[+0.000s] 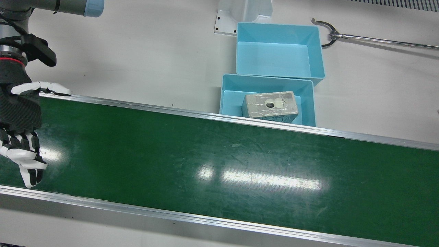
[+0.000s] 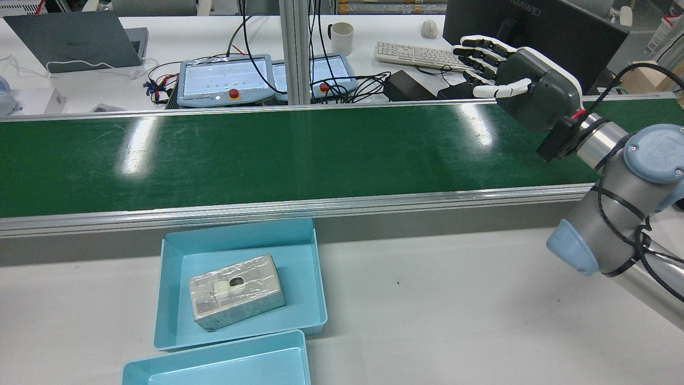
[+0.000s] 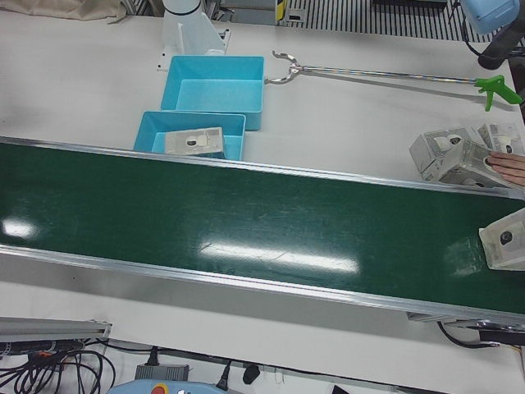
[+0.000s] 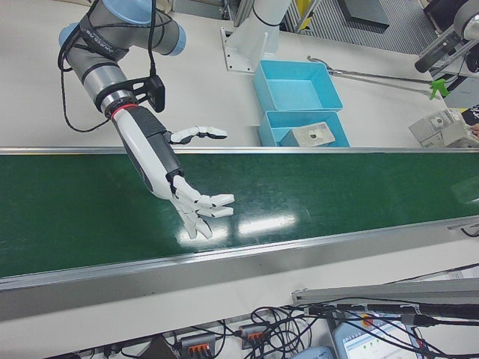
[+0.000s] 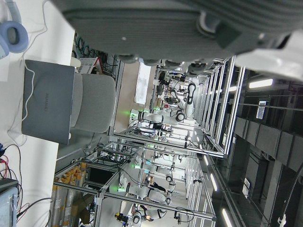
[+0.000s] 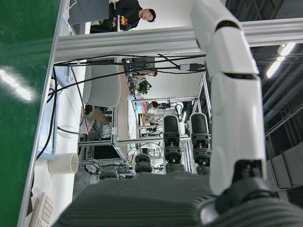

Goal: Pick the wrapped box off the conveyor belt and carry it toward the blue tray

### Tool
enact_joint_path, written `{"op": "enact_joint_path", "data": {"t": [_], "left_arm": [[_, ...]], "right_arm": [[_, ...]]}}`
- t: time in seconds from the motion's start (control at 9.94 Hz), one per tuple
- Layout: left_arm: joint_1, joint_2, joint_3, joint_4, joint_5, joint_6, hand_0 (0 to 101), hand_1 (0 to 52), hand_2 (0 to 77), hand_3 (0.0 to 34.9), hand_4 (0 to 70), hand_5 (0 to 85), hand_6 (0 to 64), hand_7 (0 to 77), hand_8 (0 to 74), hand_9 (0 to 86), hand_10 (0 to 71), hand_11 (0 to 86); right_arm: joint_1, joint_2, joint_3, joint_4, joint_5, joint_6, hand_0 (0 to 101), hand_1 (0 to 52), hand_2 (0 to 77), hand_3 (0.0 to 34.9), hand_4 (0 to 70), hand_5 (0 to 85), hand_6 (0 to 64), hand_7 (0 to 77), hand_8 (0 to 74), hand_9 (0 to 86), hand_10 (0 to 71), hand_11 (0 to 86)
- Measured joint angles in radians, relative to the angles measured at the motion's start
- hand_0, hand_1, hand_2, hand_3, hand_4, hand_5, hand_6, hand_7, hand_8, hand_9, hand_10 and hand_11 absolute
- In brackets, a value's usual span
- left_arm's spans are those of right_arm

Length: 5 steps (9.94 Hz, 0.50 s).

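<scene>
A foil-wrapped box (image 1: 271,106) (image 2: 235,291) (image 3: 195,141) lies inside the blue tray (image 1: 267,79) (image 2: 240,227) beside the green conveyor belt (image 1: 219,164). Another wrapped box (image 3: 507,240) rests on the belt at its far end, cut by the left-front view's right edge. My right hand (image 1: 20,137) (image 2: 513,75) (image 4: 172,179) hovers open over the belt's other end, fingers spread and holding nothing, far from both boxes. Of my left hand (image 5: 189,23) only the grey palm shows in its own view; its fingers are hidden.
A second, bare blue tray (image 1: 279,51) (image 2: 214,363) sits behind the first. A long reacher tool (image 3: 385,75) lies on the white table. Several more wrapped boxes (image 3: 455,156) are stacked by the belt's end, with a person's hand (image 3: 509,164) on them. Monitors and cables lie beyond the belt.
</scene>
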<state>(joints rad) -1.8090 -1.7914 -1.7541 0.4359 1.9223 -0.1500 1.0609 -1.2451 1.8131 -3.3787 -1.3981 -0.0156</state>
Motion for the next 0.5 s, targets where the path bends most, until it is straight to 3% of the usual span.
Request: {"op": "enact_joint_path", "data": {"t": [0.3, 0.5], "left_arm": [[0.000, 0.000, 0.000, 0.000, 0.000, 0.000, 0, 0.0, 0.5, 0.0, 0.0, 1.1, 0.0, 0.5, 0.0, 0.0, 0.0, 0.0], [0.000, 0.000, 0.000, 0.000, 0.000, 0.000, 0, 0.0, 0.5, 0.0, 0.0, 1.1, 0.0, 0.0, 0.0, 0.0, 0.0, 0.0]], "right_arm": [[-0.003, -0.006, -0.003, 0.004, 0.000, -0.004, 50, 17.5, 19.6, 13.8, 11.5, 28.4, 4.9, 22.4, 2.2, 8.2, 0.0, 1.6], [-0.007, -0.004, -0.030, 0.053, 0.001, -0.004, 49, 15.3, 18.5, 13.0, 11.5, 28.4, 4.9, 21.8, 2.2, 6.5, 0.0, 1.6]]}}
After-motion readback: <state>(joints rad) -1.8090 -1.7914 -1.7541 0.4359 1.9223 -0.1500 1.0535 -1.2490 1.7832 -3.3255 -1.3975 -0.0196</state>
